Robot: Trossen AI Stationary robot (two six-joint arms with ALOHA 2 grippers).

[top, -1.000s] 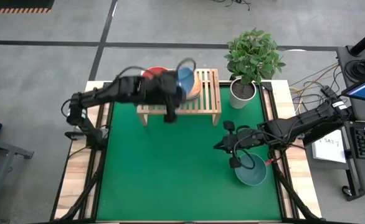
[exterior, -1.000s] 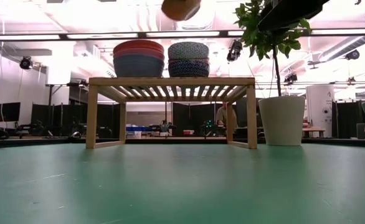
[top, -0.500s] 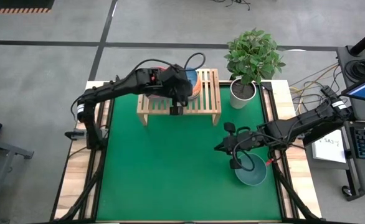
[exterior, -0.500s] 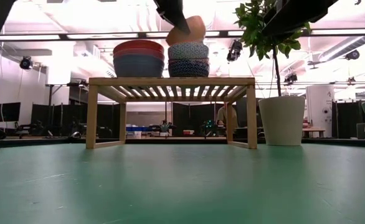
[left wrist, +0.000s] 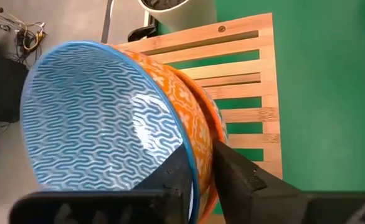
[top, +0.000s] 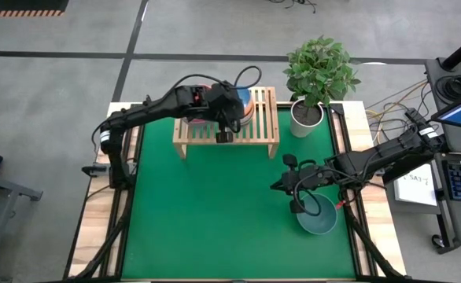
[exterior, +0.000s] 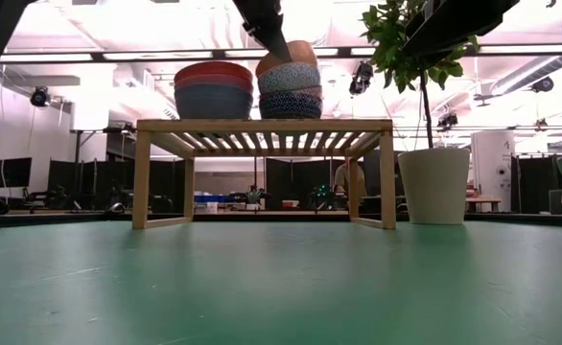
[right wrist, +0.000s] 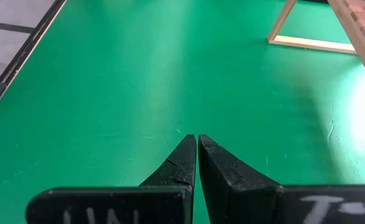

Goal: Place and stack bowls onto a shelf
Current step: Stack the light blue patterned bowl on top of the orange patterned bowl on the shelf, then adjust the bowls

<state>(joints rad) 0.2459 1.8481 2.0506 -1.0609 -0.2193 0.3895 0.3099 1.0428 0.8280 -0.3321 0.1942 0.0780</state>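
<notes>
My left gripper is over the right half of the light-wood shelf, starting to open on the orange patterned bowl, whose inside has a blue wave pattern. Under that bowl is a stack of patterned bowls. A red-topped stack stands on the shelf's left half. My right gripper is shut over the green mat, beside the dark teal bowl, which sits on the mat. My left gripper is loosening from the orange bowl's rim, one finger inside the bowl and one finger on its outer wall. It reaches in from above. The bowl is tilted, its underside down in the top bowl of the right stack.
A white plant pot with a leafy plant stands just right of the shelf at the far right corner. Open green mat lies between the shelf and the near edge. The right wrist view shows a shelf leg.
My left gripper has come down over the shelf's right half, and is starting to open on the orange bowl. The bowl has dropped from well above the right stack onto its top bowl, where it now sits tilted. My right arm has kept still.
</notes>
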